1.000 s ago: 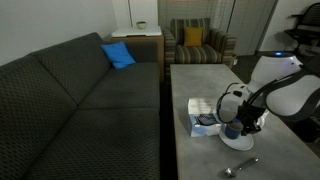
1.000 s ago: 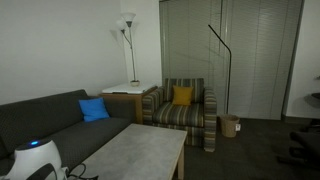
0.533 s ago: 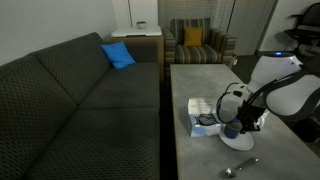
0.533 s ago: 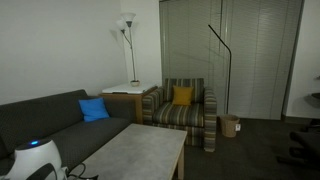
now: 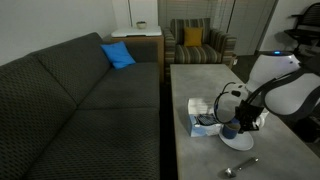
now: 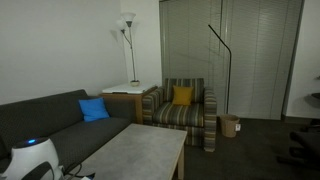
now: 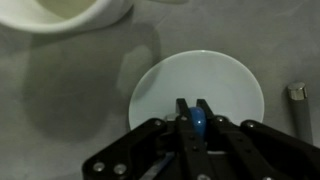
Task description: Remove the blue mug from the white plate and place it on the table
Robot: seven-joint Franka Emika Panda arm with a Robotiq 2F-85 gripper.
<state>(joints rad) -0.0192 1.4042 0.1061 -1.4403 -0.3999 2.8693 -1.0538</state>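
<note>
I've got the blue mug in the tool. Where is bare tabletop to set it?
The far half of the table, from the white and blue box toward the striped armchair, is bare. The near end is crowded: box, white mug, white plate and spoon sit close around the tool gripping the blue mug.

Both exterior views face along the sofa (image 5: pixel 200 85) toward the striped armchair (image 5: pixel 197 42), sharing both; the wrist view looks straight down, close above the white plate (image 7: pixel 200 80)
</note>
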